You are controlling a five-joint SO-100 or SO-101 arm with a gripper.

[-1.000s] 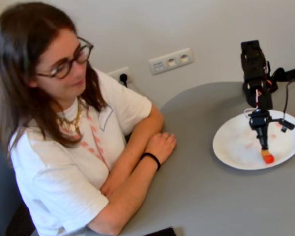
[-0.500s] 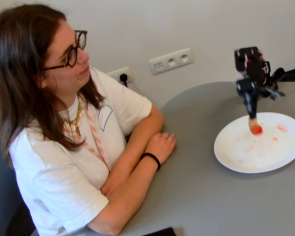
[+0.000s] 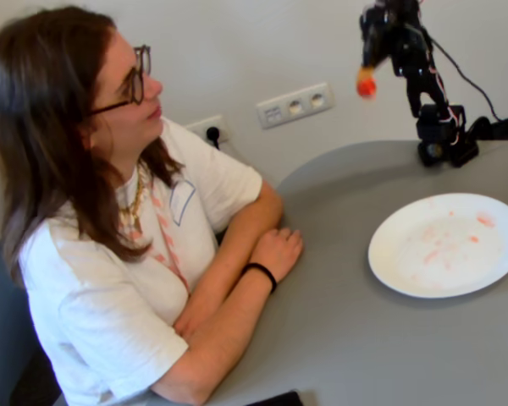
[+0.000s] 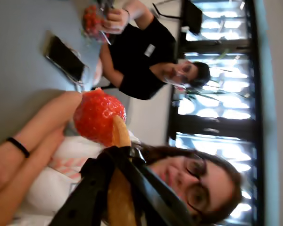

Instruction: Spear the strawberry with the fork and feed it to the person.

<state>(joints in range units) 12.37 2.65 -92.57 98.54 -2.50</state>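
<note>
Strawberry (image 3: pixel 367 86) is held impaled on the fork (image 4: pixel 119 141), raised high over the far part of the desk (image 3: pixel 356 338), well apart from the plate (image 3: pixel 447 245). The fork is pinched between the black fingers of the hand (image 4: pixel 120 162). The person (image 3: pixel 110 211) is seated at the left, arms resting on the desk, face turned toward the fruit.
</note>
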